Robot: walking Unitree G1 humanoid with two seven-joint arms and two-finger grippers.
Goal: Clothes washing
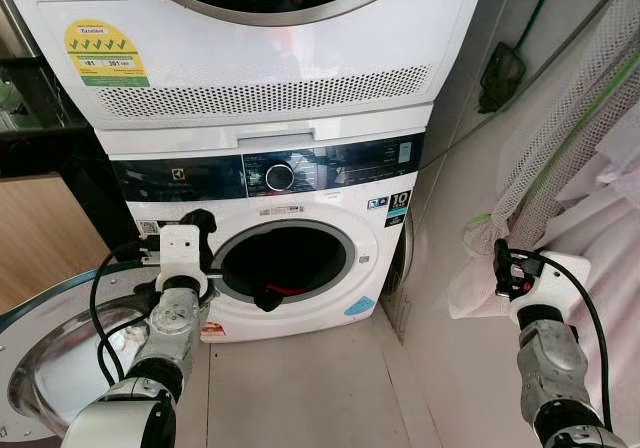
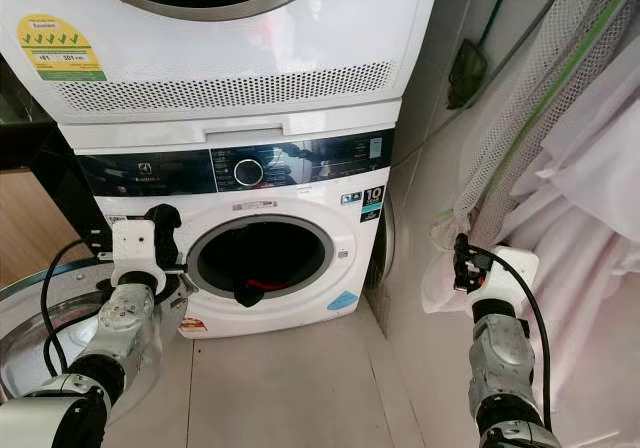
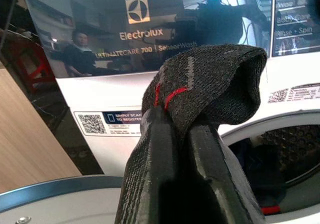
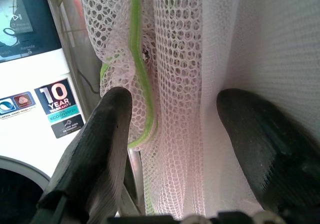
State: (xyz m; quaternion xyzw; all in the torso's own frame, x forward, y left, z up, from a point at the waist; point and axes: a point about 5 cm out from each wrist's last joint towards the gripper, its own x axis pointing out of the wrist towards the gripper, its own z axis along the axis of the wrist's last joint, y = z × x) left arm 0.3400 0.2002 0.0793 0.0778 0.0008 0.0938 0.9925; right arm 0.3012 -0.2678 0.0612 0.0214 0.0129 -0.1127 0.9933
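A black sock with red stitching is pinched in my left gripper, which is shut on it. That gripper is held up just left of the washing machine's round drum opening, below the control panel. Dark clothes with a bit of red hang over the lower lip of the drum. My right gripper is off to the right, open, its two fingers spread on either side of a white mesh laundry bag with green trim.
The washer's glass door is swung open at the lower left. A dryer is stacked on the washer. Mesh bags and pale fabric hang along the right wall. Tiled floor lies before the machine.
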